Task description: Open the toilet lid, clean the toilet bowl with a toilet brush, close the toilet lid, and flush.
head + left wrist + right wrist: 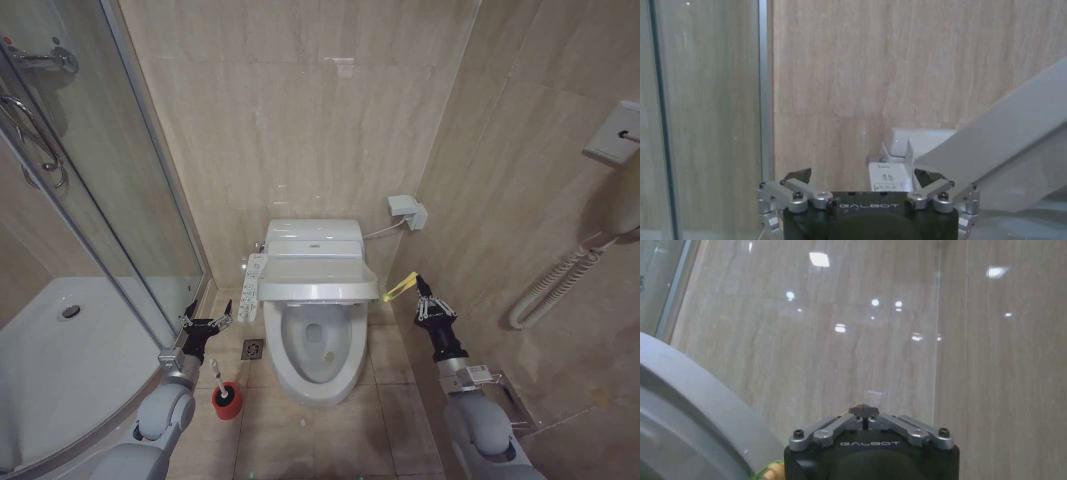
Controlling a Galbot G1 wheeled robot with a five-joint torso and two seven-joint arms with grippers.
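In the head view, the toilet lid [318, 279] stands partly raised over the toilet bowl [318, 345], tilted back toward the tank but not yet upright, so the opening step looks unfinished. A yellow strap [400, 287] runs from the lid's edge toward the right hand [428, 297], which sits just beside the toilet's right side with its fingers pressed together at the strap's end, apparently pinching it. The left hand [207, 324] hovers by the shower glass [120, 200], fingers spread and holding nothing; the toilet brush [225, 394] in its red holder stands on the floor just below it, to the left of the bowl. In the left wrist view, the left hand's spread fingers [799, 176] frame the wall and the slanted lid [1013, 145]. In the right wrist view, the right hand's fingertips [863, 411] meet at a point, the lid's curved edge [693, 410] close beside it. The next move likely calls for pulling the lid fully back, then reaching down for the brush handle.
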